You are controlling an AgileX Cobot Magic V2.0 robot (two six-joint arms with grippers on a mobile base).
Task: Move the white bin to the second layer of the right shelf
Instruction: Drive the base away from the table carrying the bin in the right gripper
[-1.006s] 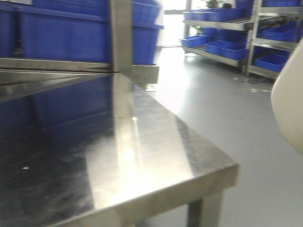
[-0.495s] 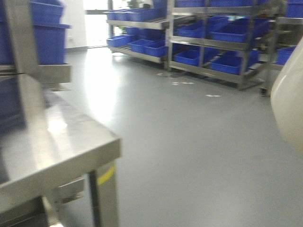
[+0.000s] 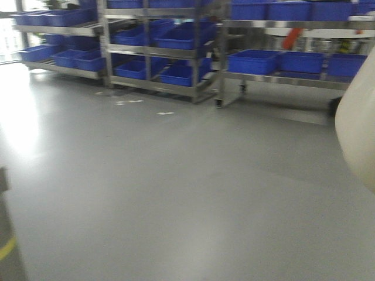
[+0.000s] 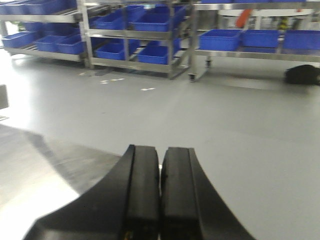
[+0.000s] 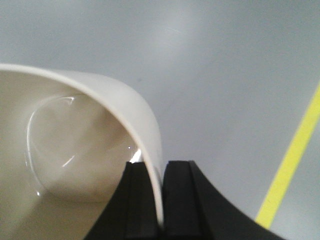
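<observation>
The white bin (image 5: 75, 145) is a glossy cream tub held in the air; its outer wall shows at the right edge of the front view (image 3: 358, 140). My right gripper (image 5: 159, 170) is shut on the bin's rim, one finger inside the wall and one outside. My left gripper (image 4: 160, 165) is shut and empty, its black fingers (image 4: 142, 190) pressed together above the grey floor. Steel racks with blue crates (image 3: 255, 61) stand across the far side of the room (image 3: 152, 52); I cannot tell which one is the right shelf, and no roller lanes show.
Open grey floor (image 3: 176, 187) lies between me and the racks. A yellow floor line (image 5: 292, 155) runs below the right gripper. A dark post with a yellow stripe (image 3: 9, 246) stands at the bottom left. A black object (image 4: 302, 75) lies on the floor by the right rack.
The view has swung right: all but a corner and leg of the steel table, and its blue crates, have left the frame, and the far racks have slid from the right to the centre. The bin stays at the right edge.
</observation>
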